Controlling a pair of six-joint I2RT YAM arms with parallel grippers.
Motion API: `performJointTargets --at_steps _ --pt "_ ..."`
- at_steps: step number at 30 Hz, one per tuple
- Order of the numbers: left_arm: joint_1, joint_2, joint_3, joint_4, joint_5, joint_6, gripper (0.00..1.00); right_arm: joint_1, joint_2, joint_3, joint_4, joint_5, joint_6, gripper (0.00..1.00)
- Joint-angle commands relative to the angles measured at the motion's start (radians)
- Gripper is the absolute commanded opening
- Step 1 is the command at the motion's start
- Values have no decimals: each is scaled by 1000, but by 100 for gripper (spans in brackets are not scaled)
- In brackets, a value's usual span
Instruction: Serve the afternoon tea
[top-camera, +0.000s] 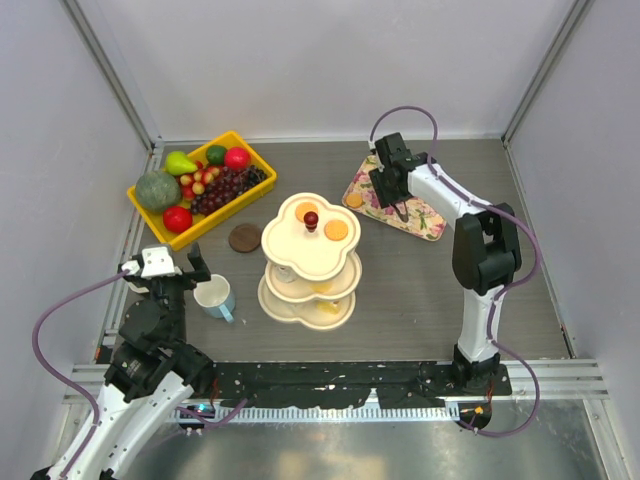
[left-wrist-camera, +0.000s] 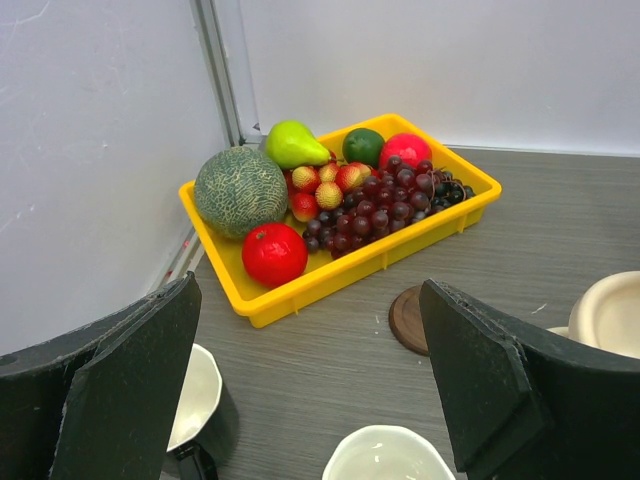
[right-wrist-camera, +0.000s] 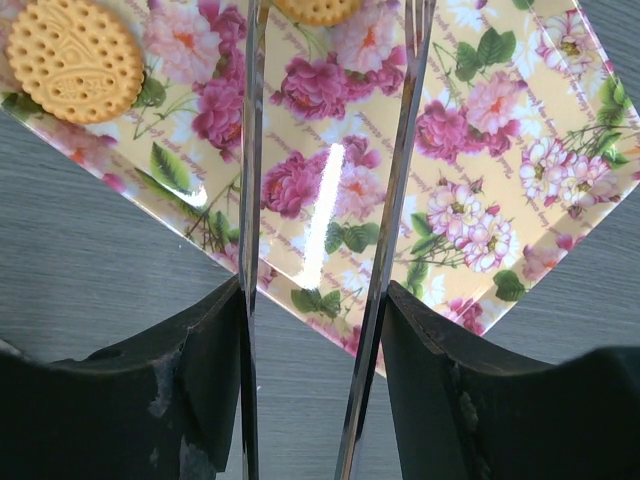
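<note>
The cream three-tier stand (top-camera: 300, 250) with a red knob (top-camera: 311, 218) stands mid-table, with two orange biscuits (top-camera: 336, 229) on its top tier and small yellow pieces on the lower tiers. The pale blue mug (top-camera: 215, 296) stands left of it and shows in the left wrist view (left-wrist-camera: 390, 458). The dark mug (left-wrist-camera: 195, 410) stands beside it. My left gripper (top-camera: 172, 272) (left-wrist-camera: 310, 370) is open and empty above the two mugs. My right gripper (top-camera: 390, 185) (right-wrist-camera: 315, 300) is part open around metal tongs (right-wrist-camera: 400, 150), held over the floral tray (top-camera: 425, 220) (right-wrist-camera: 500, 130). The tongs' arms flank a biscuit (right-wrist-camera: 318, 8), and another biscuit (right-wrist-camera: 75, 58) lies to their left.
A yellow bin of fruit (top-camera: 172, 237) (left-wrist-camera: 330, 285) sits at the back left. A round brown coaster (top-camera: 244, 237) (left-wrist-camera: 408, 320) lies between the bin and the stand. One biscuit (top-camera: 354, 200) lies on the tray's left corner. Walls enclose the table at the back and sides.
</note>
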Motion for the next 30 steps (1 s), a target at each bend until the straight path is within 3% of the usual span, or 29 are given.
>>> performJointTargets --at_steps 1,16,20,22,30 --pt "5 12 9 33 9 -8 99 -3 17 50 32 8 -24 58" --pt "5 4 11 32 6 -5 99 -5 5 46 4 -4 -40 58" --pt "5 3 11 32 8 -5 99 -5 2 51 -23 27 -43 51" --pt "5 3 11 33 8 -5 99 -5 -17 40 -33 33 -40 45" --pt "6 0 11 30 8 -6 99 -3 -207 -85 -45 59 -21 44"
